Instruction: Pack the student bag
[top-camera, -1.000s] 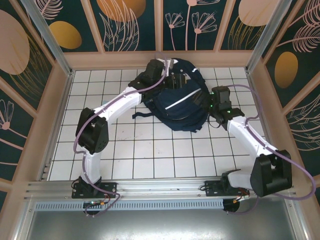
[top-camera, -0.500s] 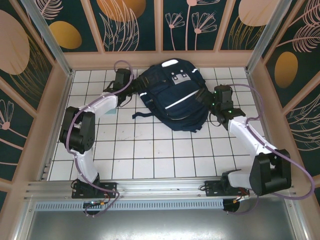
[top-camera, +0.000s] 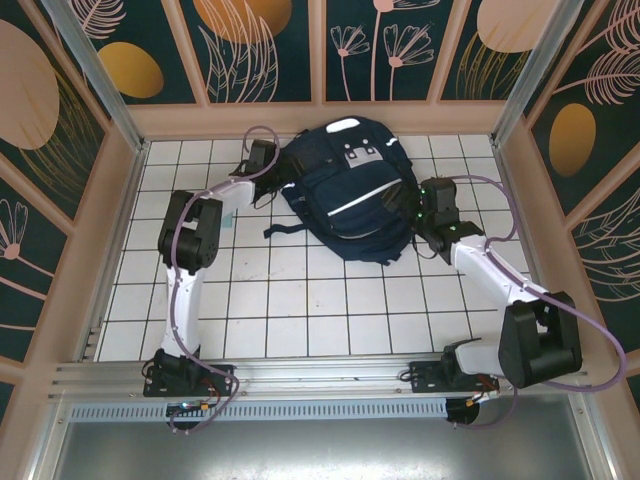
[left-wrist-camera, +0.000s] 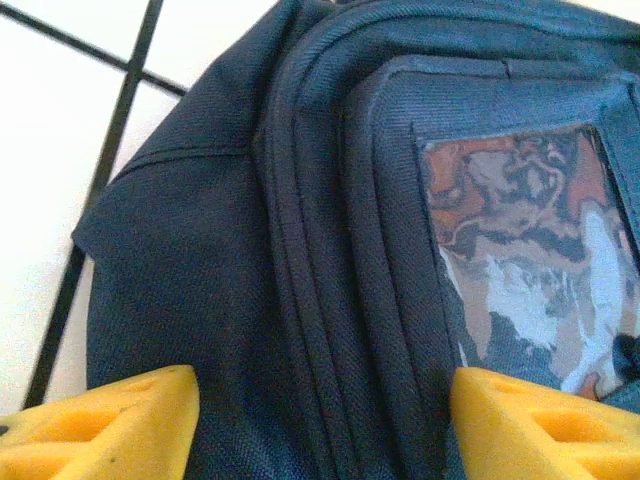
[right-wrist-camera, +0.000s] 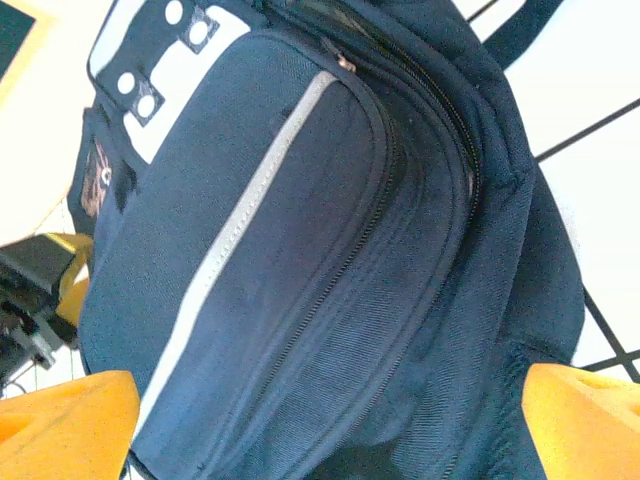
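Observation:
The student bag (top-camera: 350, 195), dark navy with a thin white stripe, lies face up at the back middle of the tiled table. My left gripper (top-camera: 278, 172) is against its left side. In the left wrist view my left gripper (left-wrist-camera: 325, 425) is open, its yellow fingertips (left-wrist-camera: 100, 420) wide apart over the bag's (left-wrist-camera: 300, 250) side seams. My right gripper (top-camera: 412, 205) is at the bag's right side. In the right wrist view my right gripper (right-wrist-camera: 325, 425) is open, facing the zipped front pocket of the bag (right-wrist-camera: 330, 250).
A loose dark strap (top-camera: 285, 230) trails from the bag onto the white tiles (top-camera: 300, 300). Wooden walls (top-camera: 130, 200) close in the left, back and right. A mottled orange-grey patch (left-wrist-camera: 530, 250) sits on the bag's side.
My left arm left the bag's top, swung out left, then came back against the bag's left side with its jaws narrowing. The bag's top dropped flat. The right gripper edged closer.

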